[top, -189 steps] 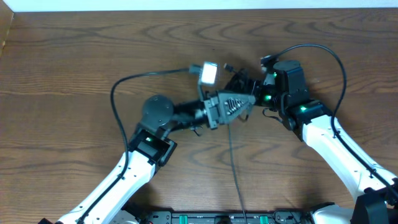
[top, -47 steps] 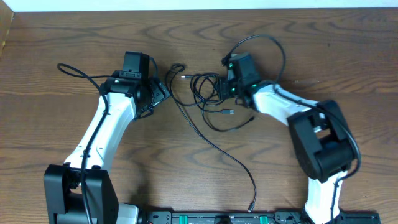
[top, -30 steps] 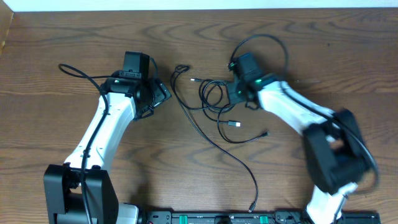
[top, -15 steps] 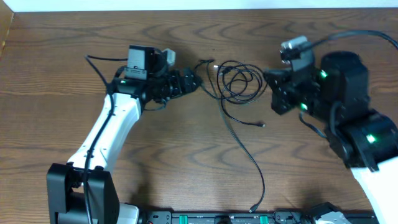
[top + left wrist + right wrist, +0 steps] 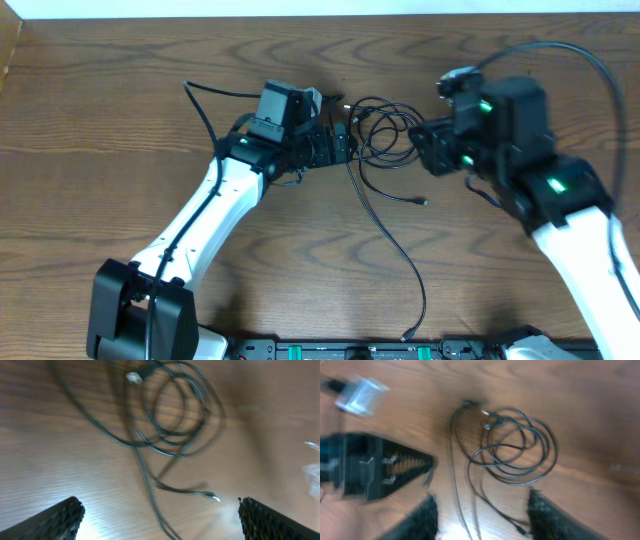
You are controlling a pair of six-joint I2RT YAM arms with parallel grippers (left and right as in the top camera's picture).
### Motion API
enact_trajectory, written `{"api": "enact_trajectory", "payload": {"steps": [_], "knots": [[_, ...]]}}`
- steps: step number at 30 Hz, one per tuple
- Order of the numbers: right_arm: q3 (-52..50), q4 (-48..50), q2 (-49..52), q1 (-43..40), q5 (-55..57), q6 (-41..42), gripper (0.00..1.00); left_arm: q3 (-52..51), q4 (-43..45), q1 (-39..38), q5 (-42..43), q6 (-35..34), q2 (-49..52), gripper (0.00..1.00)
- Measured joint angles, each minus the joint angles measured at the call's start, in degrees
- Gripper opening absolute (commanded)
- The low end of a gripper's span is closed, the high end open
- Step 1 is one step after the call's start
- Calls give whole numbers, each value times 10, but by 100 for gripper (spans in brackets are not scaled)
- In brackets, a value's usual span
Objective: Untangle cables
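Black cables lie in a loose coil at mid-table, and one long strand trails toward the front edge. My left gripper sits at the coil's left edge. In the left wrist view it is open wide, the coil ahead of it and a strand on the wood between its fingertips. My right gripper is at the coil's right edge. In its wrist view it is open above strands, with the coil just beyond. Nothing is held.
A plug end lies below the coil and another near the front edge. The left gripper body faces the right wrist camera across the coil. Bare wood table spreads to both sides.
The left arm has swung right up to the coil, with its jaws fully spread. The right gripper's jaws have narrowed and it now faces the coil from the right.
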Motion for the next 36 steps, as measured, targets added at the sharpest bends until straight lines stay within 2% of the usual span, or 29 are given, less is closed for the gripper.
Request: {"api": "enact_trajectory", "payload": {"steps": [4, 7, 21, 22, 23, 25, 32, 36], "knots": [[-2, 35, 91, -5, 37, 76, 65, 0, 0, -14, -79, -13, 0, 99], [-3, 65, 148, -18, 51, 121, 60, 0, 0, -17, -113, -15, 0, 100], [-3, 166, 375, -66, 90, 208, 46, 0, -4, -17, -145, -15, 0, 99], [-3, 173, 386, -66, 83, 209, 42, 0, -4, -17, -145, -15, 0, 99], [-3, 179, 394, -66, 76, 210, 31, 0, -4, -17, -147, -15, 0, 100], [-3, 189, 403, -65, 63, 216, 1, 0, -4, -17, -149, -15, 0, 99], [-4, 183, 396, -71, 46, 209, 1, 0, -10, -17, -149, -15, 0, 99], [-13, 181, 315, -93, 9, 183, 1, 0, -29, -17, -149, -15, 0, 99]]}}
